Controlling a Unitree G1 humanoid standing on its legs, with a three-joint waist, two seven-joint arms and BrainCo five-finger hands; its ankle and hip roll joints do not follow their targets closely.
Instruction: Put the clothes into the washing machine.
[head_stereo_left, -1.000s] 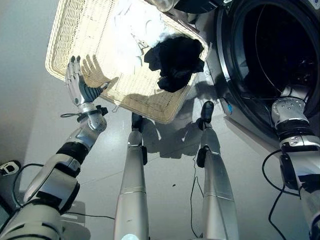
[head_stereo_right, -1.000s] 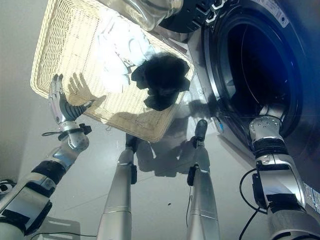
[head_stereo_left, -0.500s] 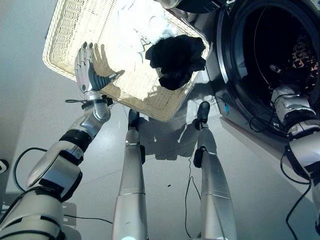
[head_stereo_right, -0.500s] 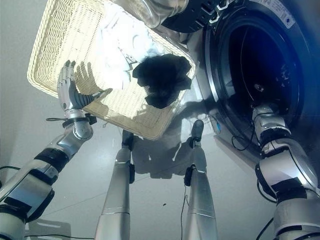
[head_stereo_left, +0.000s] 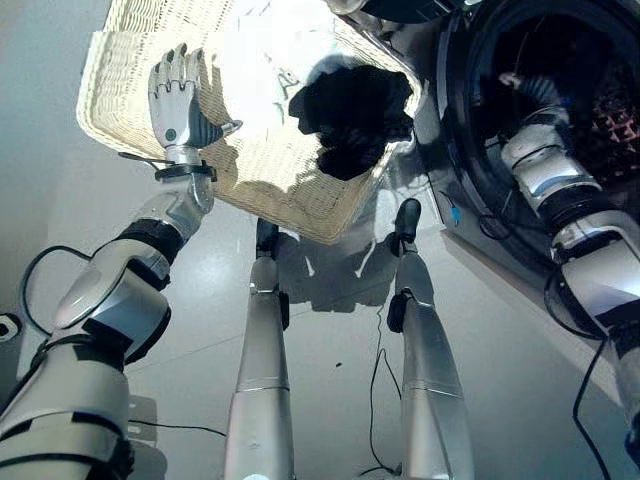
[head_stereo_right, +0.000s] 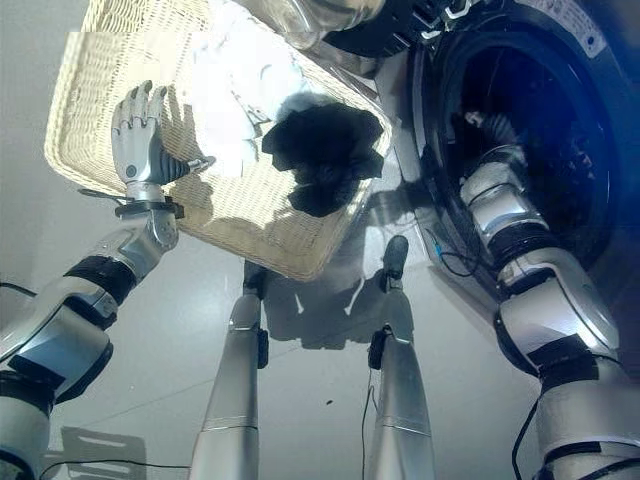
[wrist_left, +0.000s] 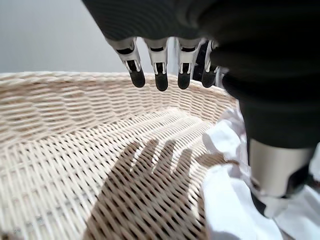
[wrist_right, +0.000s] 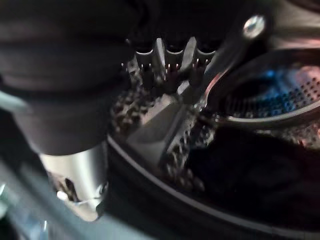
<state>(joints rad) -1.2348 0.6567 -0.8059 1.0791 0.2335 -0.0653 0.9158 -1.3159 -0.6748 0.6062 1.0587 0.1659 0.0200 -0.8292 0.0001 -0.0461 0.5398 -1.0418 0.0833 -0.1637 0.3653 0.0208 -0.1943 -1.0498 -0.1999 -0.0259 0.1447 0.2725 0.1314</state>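
Clothes lie in a wicker basket (head_stereo_left: 130, 95). Nearest, the left hand (head_stereo_left: 178, 100), fingers straight and holding nothing, hovers above the basket's near corner, likely poised to reach in. To its right sit a white garment (head_stereo_left: 262, 55) and a black garment (head_stereo_left: 350, 118). Farther right, the right hand (wrist_right: 165, 62) reaches into the washing machine (head_stereo_left: 455, 130) drum; I cannot tell its grip.

Cream woven basket (head_stereo_left: 130, 75); white clothes (head_stereo_left: 265, 50); black garment (head_stereo_left: 350, 115); dark washing machine drum (head_stereo_right: 545, 110); grey floor (head_stereo_left: 330, 340).
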